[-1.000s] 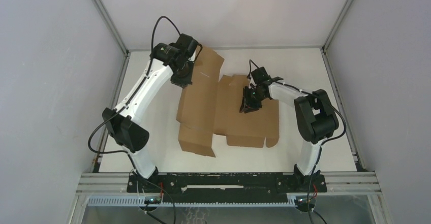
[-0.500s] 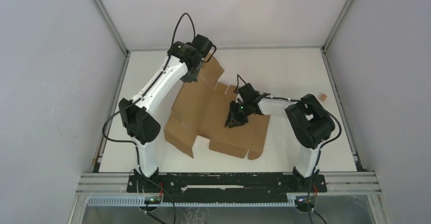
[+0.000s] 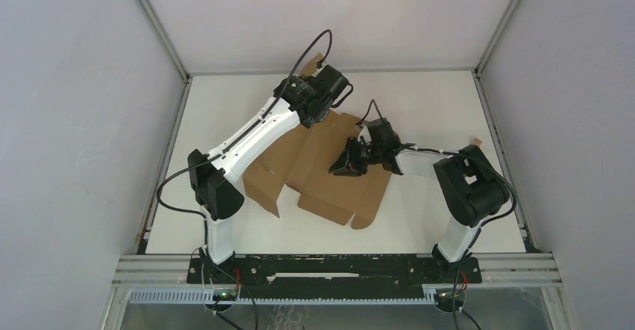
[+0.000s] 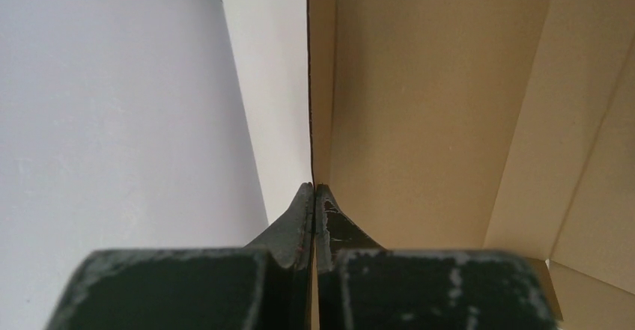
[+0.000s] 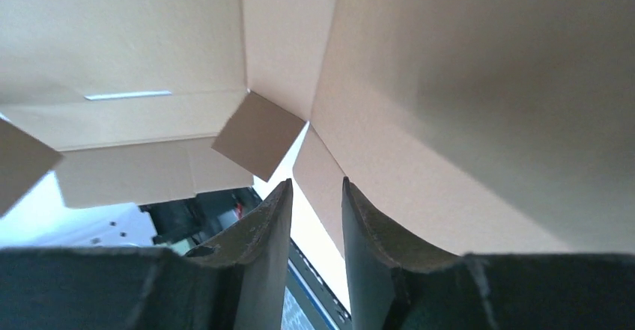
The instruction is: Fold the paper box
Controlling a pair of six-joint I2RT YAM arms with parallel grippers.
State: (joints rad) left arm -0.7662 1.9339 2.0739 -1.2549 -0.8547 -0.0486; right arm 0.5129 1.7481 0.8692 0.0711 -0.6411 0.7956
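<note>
Right wrist view: the right gripper (image 5: 317, 182) stands with jaws apart among plain brown panels of the paper box (image 5: 464, 83). A flap edge runs down beside one finger, and contact cannot be made out. At the left wrist, the left gripper (image 4: 314, 188) has its jaws clamped together on a raised cardboard edge. Seen from above, the box lies mid-way across the white table (image 3: 419, 98), panels partly raised, its far flaps hidden behind the left arm.

Paper box (image 3: 329, 184) lies partly folded on table (image 3: 427, 98). Left gripper (image 3: 308, 117) at box's far edge. Right gripper (image 3: 342, 167) over box middle, near left gripper. Cardboard scrap (image 3: 473, 142) well beyond right gripper.
</note>
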